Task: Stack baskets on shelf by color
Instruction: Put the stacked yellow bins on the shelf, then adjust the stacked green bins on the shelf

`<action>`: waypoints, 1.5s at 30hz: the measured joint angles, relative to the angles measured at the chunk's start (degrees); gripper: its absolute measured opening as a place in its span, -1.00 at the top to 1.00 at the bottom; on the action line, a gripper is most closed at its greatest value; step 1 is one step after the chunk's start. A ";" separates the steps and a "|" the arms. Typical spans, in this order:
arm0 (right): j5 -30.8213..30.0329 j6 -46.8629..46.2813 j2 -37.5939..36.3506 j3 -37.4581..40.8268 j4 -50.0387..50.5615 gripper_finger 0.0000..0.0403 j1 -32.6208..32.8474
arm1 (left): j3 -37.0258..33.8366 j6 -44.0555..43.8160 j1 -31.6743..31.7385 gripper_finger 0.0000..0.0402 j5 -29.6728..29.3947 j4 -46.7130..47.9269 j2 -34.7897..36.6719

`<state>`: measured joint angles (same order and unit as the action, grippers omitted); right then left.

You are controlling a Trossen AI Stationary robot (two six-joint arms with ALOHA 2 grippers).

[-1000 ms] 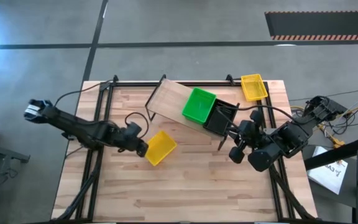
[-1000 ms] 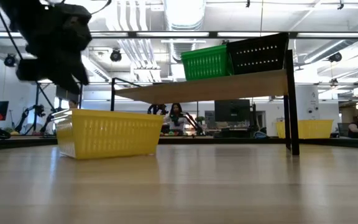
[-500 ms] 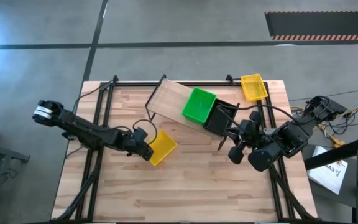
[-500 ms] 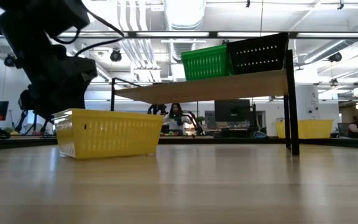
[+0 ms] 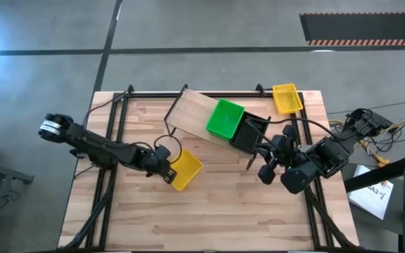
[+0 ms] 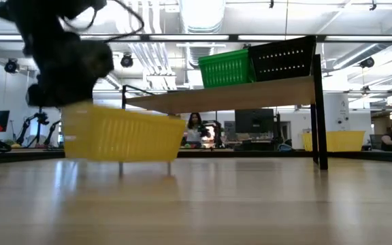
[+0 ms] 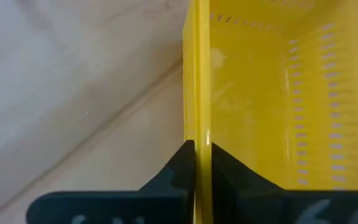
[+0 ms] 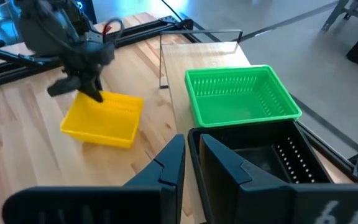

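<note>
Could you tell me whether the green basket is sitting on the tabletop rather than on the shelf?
No, the green basket stands on top of the shelf, beside the black basket, well above the tabletop.

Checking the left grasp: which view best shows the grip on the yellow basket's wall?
Left wrist view: the left gripper is shut on the yellow basket, fingers pinching its wall. High view shows only position; low view shows it blurred; right wrist view shows it from afar.
</note>
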<state>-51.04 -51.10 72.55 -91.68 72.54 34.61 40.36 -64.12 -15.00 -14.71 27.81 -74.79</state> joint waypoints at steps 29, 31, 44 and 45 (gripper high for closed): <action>0.02 -4.42 -2.79 -0.50 3.85 0.79 1.58 | 37.01 25.48 38.28 1.00 7.31 21.69 -4.36; 0.02 -5.05 -2.80 -0.50 3.86 0.79 1.85 | 37.24 25.91 38.52 1.00 7.95 21.72 -6.04; -1.42 -9.26 -2.62 -0.44 3.84 0.79 1.90 | 37.46 25.47 38.53 0.42 8.45 15.81 -9.02; -1.57 -9.68 -2.62 -0.44 3.86 0.79 1.90 | 37.65 25.49 38.53 0.36 8.47 15.87 -8.85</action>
<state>-52.61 -60.78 69.93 -92.12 76.40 36.51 78.01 -38.63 23.53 -6.23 43.68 -83.64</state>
